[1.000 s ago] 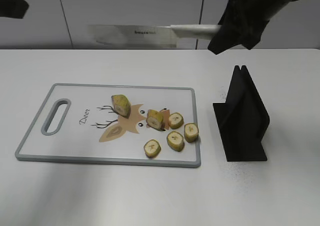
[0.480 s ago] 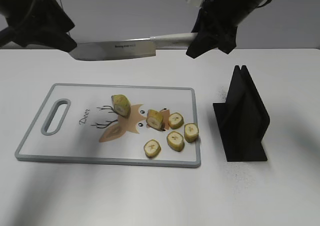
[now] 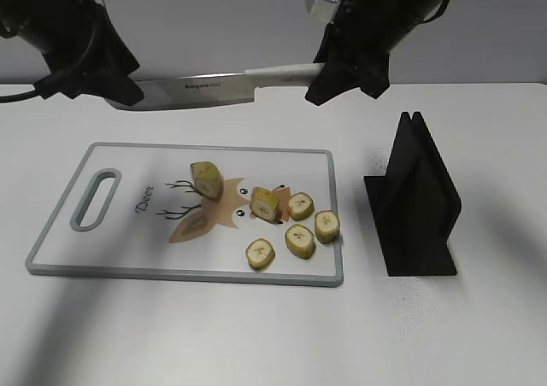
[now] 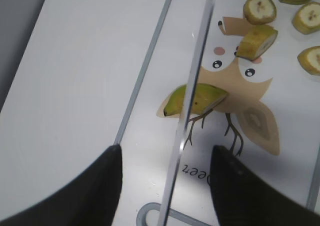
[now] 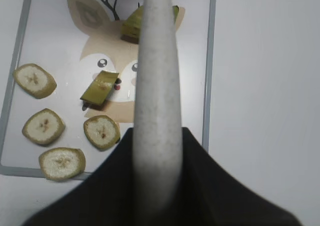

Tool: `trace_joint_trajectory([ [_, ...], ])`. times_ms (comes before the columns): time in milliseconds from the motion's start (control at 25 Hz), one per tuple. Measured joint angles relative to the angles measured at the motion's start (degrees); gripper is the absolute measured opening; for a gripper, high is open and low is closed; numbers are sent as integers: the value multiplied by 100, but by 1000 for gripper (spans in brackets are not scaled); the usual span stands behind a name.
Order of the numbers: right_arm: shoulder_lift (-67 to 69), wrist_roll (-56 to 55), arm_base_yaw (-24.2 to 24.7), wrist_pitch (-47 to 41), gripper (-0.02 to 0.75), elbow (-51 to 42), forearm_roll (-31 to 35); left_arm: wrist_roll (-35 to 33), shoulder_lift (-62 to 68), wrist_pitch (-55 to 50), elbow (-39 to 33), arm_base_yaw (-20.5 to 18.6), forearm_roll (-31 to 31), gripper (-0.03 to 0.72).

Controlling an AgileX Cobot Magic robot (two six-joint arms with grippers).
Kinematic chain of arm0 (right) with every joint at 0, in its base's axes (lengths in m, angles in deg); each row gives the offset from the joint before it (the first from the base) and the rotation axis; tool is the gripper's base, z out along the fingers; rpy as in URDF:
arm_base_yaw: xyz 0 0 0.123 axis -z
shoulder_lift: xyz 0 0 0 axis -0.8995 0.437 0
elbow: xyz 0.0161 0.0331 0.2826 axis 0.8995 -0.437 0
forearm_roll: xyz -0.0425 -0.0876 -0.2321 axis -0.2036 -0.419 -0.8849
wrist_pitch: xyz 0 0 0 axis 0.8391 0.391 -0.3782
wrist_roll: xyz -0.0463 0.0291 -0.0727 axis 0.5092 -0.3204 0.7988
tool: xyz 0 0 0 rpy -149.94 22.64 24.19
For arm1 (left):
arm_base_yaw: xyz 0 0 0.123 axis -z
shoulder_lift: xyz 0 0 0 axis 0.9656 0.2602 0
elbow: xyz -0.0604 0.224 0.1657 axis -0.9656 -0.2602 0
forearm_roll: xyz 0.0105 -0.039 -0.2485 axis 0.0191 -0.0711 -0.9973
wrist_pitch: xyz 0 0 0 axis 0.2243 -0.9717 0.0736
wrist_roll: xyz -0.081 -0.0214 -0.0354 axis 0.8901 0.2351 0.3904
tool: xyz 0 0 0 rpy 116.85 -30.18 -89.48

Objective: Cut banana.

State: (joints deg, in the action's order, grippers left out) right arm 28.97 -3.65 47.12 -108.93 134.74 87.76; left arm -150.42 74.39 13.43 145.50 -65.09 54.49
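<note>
The banana (image 3: 207, 180), a stubby yellow-green end chunk, lies on the cutting board (image 3: 111, 245) near its middle. It also shows in the left wrist view (image 4: 202, 98) and, partly behind the knife handle, in the right wrist view (image 5: 131, 25). My right gripper (image 3: 329, 74) is shut on the white handle (image 5: 156, 86) of the knife (image 3: 192, 90) and holds it level above the board's far edge. My left gripper (image 3: 111, 83) is open, with a jaw on each side of the blade tip (image 4: 172, 186), not touching it.
A short chunk (image 3: 266, 203) and several thin slices (image 3: 299, 240) lie on the board's right half. A black knife stand (image 3: 414, 202) stands right of the board. The board's handle hole (image 3: 96, 200) is at its left end.
The knife has come down and to the left, closer to the board. The left arm has moved in from the upper left, and its jaws now flank the blade tip.
</note>
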Motion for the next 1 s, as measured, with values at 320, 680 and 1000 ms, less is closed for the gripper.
trace_joint_trajectory([
  [320,77,35,0,6,164,5,132,0,254,86,18,6,0,468],
  [680,119,48,0,65,164,5,153,-46,324,20,22,6,-85,30],
  [1000,293,-75,-11,109,164,12,135,-128,437,-75,22,16,15,0],
])
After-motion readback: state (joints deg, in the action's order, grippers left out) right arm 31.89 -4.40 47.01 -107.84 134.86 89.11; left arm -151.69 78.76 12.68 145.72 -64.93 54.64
